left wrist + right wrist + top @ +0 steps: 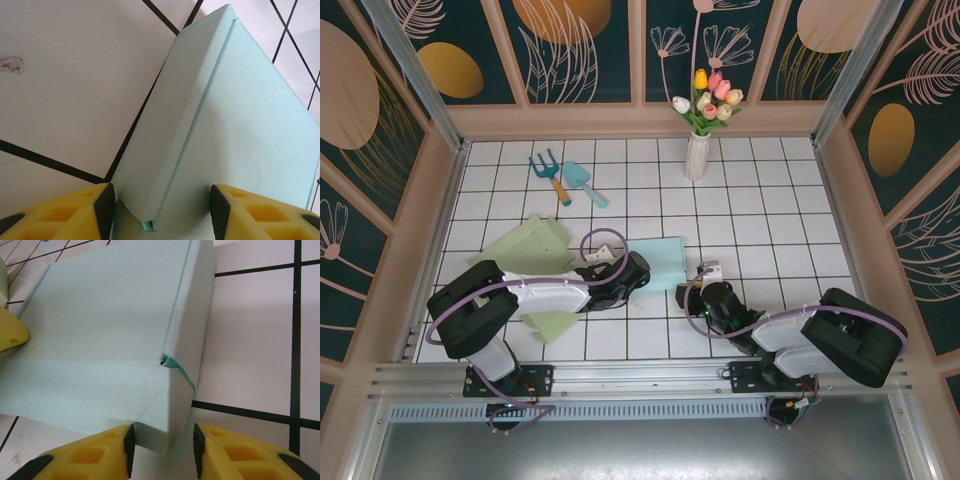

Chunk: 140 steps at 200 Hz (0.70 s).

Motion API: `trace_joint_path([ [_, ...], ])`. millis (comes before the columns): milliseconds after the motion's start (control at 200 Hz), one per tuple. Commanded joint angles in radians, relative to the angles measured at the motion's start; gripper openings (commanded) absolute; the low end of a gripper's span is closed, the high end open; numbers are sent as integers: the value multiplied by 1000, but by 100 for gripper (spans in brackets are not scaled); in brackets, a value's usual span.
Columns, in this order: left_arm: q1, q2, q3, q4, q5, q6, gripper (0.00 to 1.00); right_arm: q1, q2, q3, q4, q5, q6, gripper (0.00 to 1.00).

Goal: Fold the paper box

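Paper box (665, 258) lies flat mid-table (790, 200), btwn the two arms. We see the left gripper (162, 212) at its left corner w/ pads (105, 210) abt halfway apart. One pad is just beside the side wall and the other is over the top face, well off the fold, and it's pinching that corner between them imo. The right gripper (163, 452) is on the near right corner w/ jaws narrow. Its pads (129, 450) hug both sides of that corner, but we can't tell if it's squeezing or just touching.

Edges: the right corner has a darker teal seam (180, 371) w/ a small split where the folds meet. The long fold lines run straight and crisp.

Room: bare tiles to the right of the box and behind it, up to the vase of tulips (696, 155), which is well apart. The left side is tighter, w/ flat green sheets (525, 245) near the left arm and another piece (552, 325) by its base. Fork (548, 172) + trowel (582, 185) sit back left, well clear.
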Motion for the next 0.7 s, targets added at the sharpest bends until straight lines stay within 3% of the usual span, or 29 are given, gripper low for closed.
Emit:
trace_joint_path([
  [0, 3, 43, -44, -122, 8, -3, 54, 7, -39, 16, -44, -6, 33, 40],
  [435, 2, 60, -38, -135, -11, -9, 54, 13, -330, 71, -387, 2, 162, 37],
  [695, 3, 61, -34, -140, -13, -10, 54, 12, -308, 107, -432, -6, 188, 17],
])
